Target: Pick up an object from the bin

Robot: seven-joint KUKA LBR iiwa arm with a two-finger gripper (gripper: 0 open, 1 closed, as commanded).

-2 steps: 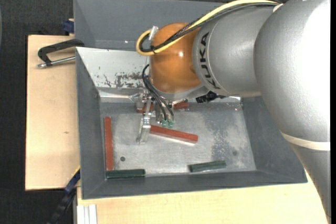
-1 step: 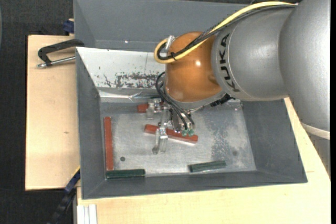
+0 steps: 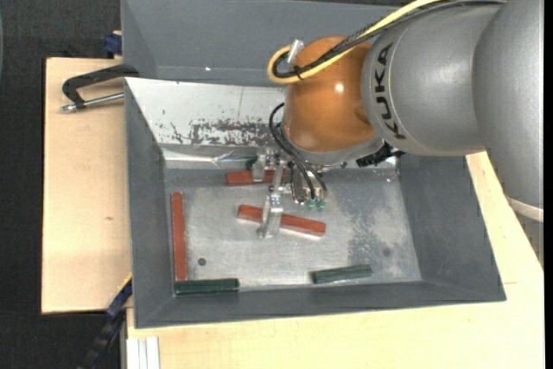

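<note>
At the near edge of the bin's floor lie two dark sticks. A dark green stick sits in the near left corner, along the front wall. A second dark green stick lies further right, slightly tilted and apart from the wall. A long red stick runs from the left one's end away along the left wall, its near end just beside that green stick.

In the middle of the floor lies a red bar, set crosswise with its right end a little nearer than its left. The gripper is down at this bar. Its pale metal end crosses the bar about the middle, so that red shows on either side of it. Whether the gripper is open or closed on the bar cannot be told, and whether it touches the bar is also unclear.

Further back, near the foot of the rear wall, a short red block lies just left of the gripper's body. Above it hangs the wrist's orange cover, with a yellow cable looping over its top. The grey arm reaches in from the right.
</note>
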